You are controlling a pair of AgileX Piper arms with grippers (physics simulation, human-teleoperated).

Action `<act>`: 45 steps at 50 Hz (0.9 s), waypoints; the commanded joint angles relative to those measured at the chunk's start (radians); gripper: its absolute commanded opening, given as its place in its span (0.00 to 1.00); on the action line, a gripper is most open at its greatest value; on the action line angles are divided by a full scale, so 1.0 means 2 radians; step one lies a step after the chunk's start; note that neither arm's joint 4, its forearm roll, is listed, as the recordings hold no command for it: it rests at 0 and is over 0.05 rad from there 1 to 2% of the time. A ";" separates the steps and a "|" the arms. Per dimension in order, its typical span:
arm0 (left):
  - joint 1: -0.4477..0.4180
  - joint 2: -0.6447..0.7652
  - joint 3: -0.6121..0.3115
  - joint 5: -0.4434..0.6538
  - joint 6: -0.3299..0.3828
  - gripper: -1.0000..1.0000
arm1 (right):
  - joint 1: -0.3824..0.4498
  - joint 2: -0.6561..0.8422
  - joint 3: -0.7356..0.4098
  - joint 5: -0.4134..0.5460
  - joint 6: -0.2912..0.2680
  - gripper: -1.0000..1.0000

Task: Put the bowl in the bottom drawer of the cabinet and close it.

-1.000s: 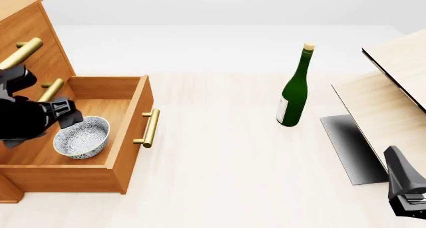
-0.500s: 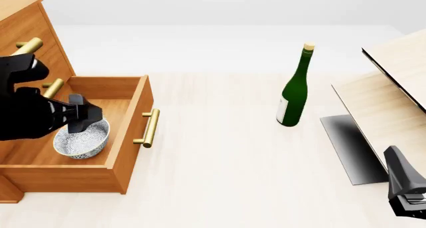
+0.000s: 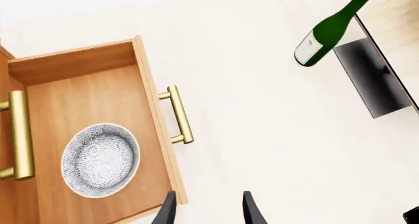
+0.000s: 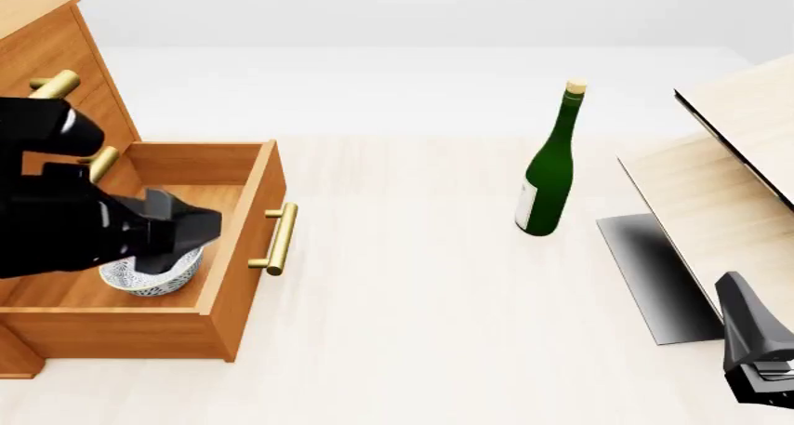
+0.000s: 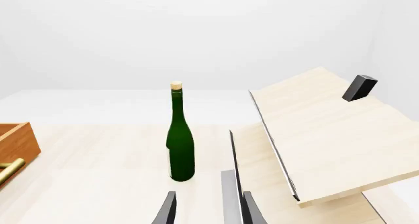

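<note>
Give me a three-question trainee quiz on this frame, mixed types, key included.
1. True or false: the bowl sits inside the bottom drawer.
2. The green bottle is: A) lying flat B) standing upright C) in the drawer.
3. Fill in: the left gripper holds ____.

Key: 1 true; 2 B; 3 nothing, its jaws are open above the drawer's front edge, clear of the bowl.

The pale counter [image 4: 410,332] carries the cabinet [image 4: 50,62], far left of the upright green bottle [image 4: 548,179]; a plywood structure [image 4: 726,197] stands to the bottle's right.
</note>
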 commanded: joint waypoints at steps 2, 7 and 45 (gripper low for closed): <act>-0.016 0.012 -0.013 -0.001 -0.013 1.00 | 0.000 0.000 0.000 0.000 0.000 1.00; -0.027 0.021 -0.036 0.004 -0.018 1.00 | 0.000 0.000 0.000 0.000 0.000 1.00; -0.138 0.094 -0.029 -0.061 -0.149 1.00 | 0.000 0.000 0.000 0.000 0.000 1.00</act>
